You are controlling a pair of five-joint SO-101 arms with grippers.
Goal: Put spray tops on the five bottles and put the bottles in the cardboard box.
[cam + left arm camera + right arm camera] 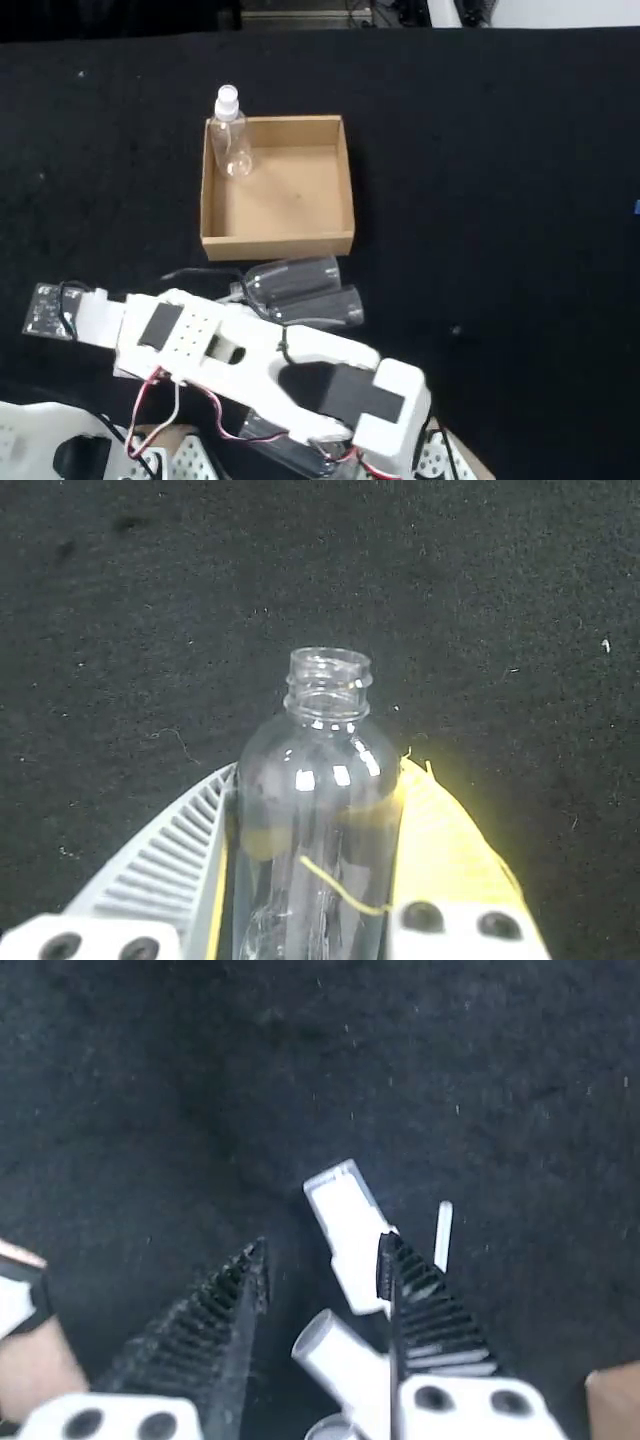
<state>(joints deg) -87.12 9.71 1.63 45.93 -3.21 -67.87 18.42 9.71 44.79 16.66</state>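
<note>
My left gripper (318,780) is shut on a clear bottle (326,695) with a bare, capless neck, held over the black table. My right gripper (323,1248) stands open just above the table. A white spray top (345,1225) lies between its fingertips, and a second spray top (335,1355) rests against one black finger. In the high view the cardboard box (278,240) sits mid-table. A capped bottle (230,135) leans in its far left corner. Two clear bottles (300,290) lie side by side just in front of the box. An arm (250,365) partly covers them.
That white arm runs from the near right to a wrist part (45,310) at the left. Arm bases and cables (150,440) crowd the near edge. A thin dip tube (443,1235) lies beside the spray tops.
</note>
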